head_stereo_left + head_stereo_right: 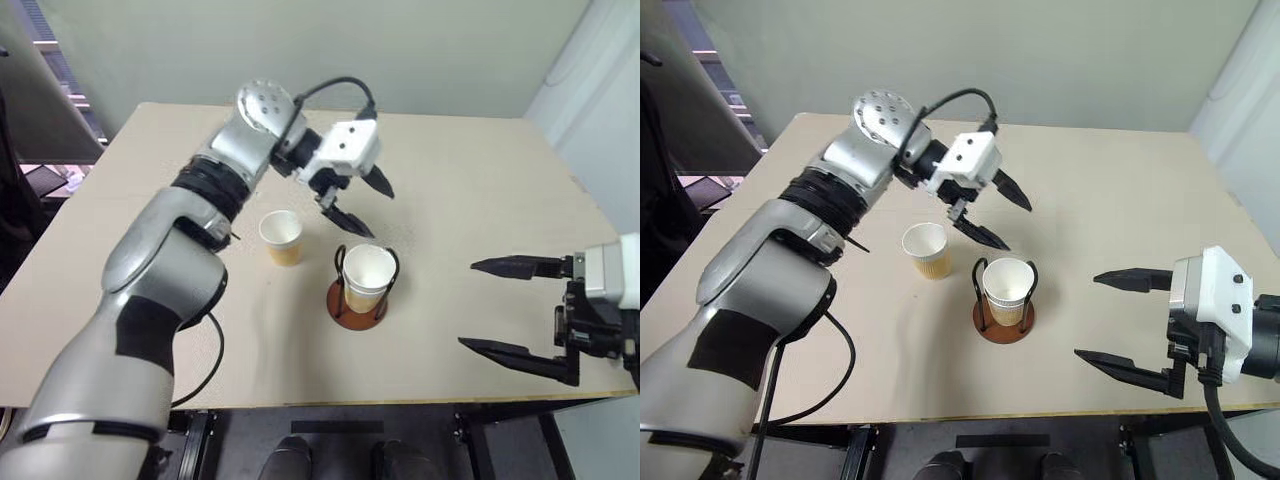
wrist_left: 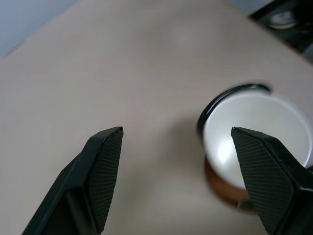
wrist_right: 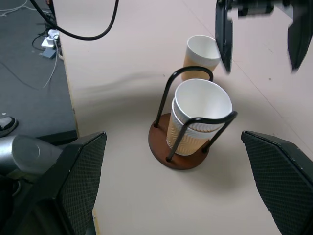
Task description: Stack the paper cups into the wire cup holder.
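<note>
With two cups nested in the wire cup holder (image 3: 182, 147), the last upright cup (image 1: 281, 237) is being flanked toward the desk's far-left corner by the nearer, part-open, empty left end effector (image 1: 362, 205), while the right end effector (image 1: 515, 308) is being held open and empty.

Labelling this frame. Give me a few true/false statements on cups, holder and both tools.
1. Two nested paper cups sit in the wire cup holder. True.
2. The left tool grips a cup. False: it is open and empty, above the table.
3. A third cup stands upright on the table beside the holder. True.
4. The right tool is shut. False: open, holding nothing.
5. The holder has tipped over. False: it stands upright.
</note>
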{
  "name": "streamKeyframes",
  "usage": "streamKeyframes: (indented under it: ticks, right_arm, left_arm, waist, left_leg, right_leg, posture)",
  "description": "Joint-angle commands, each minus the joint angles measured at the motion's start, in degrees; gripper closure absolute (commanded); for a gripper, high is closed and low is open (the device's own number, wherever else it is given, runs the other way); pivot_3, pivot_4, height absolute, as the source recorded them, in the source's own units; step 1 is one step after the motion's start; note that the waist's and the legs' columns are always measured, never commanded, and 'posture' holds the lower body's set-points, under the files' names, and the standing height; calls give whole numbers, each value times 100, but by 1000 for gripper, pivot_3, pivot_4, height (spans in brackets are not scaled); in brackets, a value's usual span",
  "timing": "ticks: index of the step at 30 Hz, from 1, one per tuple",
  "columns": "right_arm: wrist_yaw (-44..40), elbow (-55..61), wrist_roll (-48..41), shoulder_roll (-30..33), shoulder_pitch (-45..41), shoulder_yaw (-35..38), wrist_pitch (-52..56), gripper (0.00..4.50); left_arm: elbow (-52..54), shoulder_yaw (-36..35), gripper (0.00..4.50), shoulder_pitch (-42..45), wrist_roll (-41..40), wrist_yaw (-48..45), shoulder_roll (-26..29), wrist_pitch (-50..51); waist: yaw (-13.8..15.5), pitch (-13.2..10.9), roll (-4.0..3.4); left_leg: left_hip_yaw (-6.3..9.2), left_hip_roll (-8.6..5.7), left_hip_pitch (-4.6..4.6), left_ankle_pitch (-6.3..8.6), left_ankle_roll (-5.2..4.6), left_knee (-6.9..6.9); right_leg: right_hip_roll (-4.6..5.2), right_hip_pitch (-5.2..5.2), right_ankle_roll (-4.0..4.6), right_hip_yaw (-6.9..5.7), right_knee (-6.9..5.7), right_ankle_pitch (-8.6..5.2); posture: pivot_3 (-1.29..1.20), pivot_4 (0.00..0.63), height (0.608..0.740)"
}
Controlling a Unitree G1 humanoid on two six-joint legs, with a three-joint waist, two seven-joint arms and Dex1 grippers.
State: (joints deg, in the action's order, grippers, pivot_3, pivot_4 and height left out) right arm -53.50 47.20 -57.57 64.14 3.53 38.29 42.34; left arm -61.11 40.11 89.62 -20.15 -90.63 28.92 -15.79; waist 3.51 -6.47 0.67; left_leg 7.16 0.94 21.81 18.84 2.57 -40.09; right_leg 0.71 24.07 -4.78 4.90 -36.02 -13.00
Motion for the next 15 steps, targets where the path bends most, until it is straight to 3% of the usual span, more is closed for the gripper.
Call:
streamKeyframes:
  ticks: [1,7,15]
  right_arm:
    - [-158,-218,199,134,-212,-200,-230,0]
    - [-347,-519,370,212,-604,-638,-407,0]
    - [-368,-592,411,227,-881,-811,-367,0]
  left_arm:
    - [-427,-517,720,216,696,-8,428,-188]
    - [-925,-884,720,162,1748,322,913,-218]
    - [-1176,-1290,720,-83,2564,752,703,-151]
  waist:
    - [-14,0,-1]
    - [12,0,-3]
    - [63,0,-1]
  left_leg:
    - [0,-2,-1,1,-2,1]
    - [32,-4,4,5,-15,0]
    - [25,-50,11,0,-51,-6]
  right_leg:
    - [-1,1,-1,-2,0,-1]
    - [18,11,-15,-8,3,-5]
    - [68,8,-36,-10,10,-2]
  posture:
    - [0,150,740]
    - [0,150,740]
    - [0,150,740]
